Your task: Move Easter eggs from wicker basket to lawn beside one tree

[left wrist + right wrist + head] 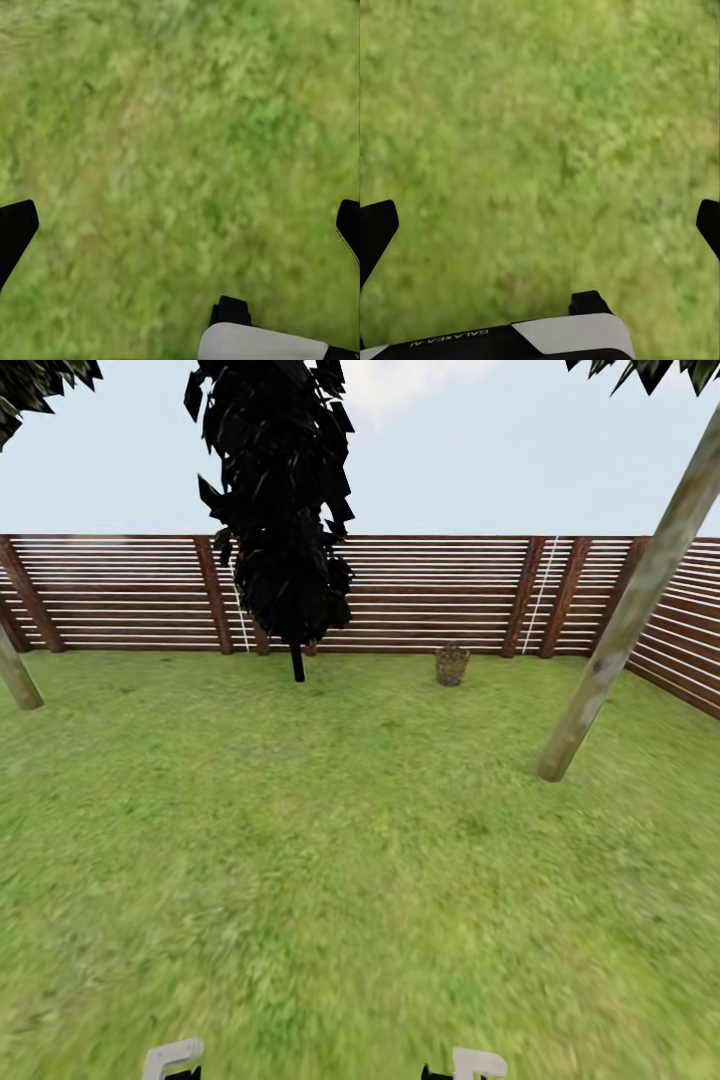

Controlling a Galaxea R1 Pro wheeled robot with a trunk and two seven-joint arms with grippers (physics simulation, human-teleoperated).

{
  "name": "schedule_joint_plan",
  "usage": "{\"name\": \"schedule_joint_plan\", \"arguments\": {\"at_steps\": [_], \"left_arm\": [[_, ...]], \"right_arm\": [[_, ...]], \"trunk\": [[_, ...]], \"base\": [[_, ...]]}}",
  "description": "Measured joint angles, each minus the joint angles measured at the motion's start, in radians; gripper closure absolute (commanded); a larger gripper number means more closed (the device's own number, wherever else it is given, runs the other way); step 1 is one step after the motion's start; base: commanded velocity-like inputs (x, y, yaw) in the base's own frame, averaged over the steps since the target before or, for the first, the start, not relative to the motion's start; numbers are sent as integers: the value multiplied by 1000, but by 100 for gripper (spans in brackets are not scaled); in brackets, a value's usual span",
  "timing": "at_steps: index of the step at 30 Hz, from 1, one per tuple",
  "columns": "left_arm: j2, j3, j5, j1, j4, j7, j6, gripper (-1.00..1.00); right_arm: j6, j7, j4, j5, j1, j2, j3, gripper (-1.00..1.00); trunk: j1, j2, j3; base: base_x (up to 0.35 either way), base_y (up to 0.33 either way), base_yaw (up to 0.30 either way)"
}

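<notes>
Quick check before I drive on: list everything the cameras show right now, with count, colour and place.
wicker basket: one, brown, far on the lawn by the fence; contents too small to tell
lawn: one, mottled green, all the foreground
pale tree trunks: two, grey-beige, one leaning at right, one at the left edge
cypress: one, near-black, left of the basket
fence: one, dark brown slats, along the back and right
left end effector: fingers wide apart over grass, empty
right end effector: same, empty
</notes>
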Motion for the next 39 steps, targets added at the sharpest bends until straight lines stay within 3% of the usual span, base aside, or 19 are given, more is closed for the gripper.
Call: {"name": "schedule_joint_plan", "arguments": {"at_steps": [39], "left_arm": [[1,0,0,0,0,-1,0,-100]], "right_arm": [[0,0,0,1,0,1,0,-100]], "trunk": [[0,0,0]], "base": [[326,0,0]]}}
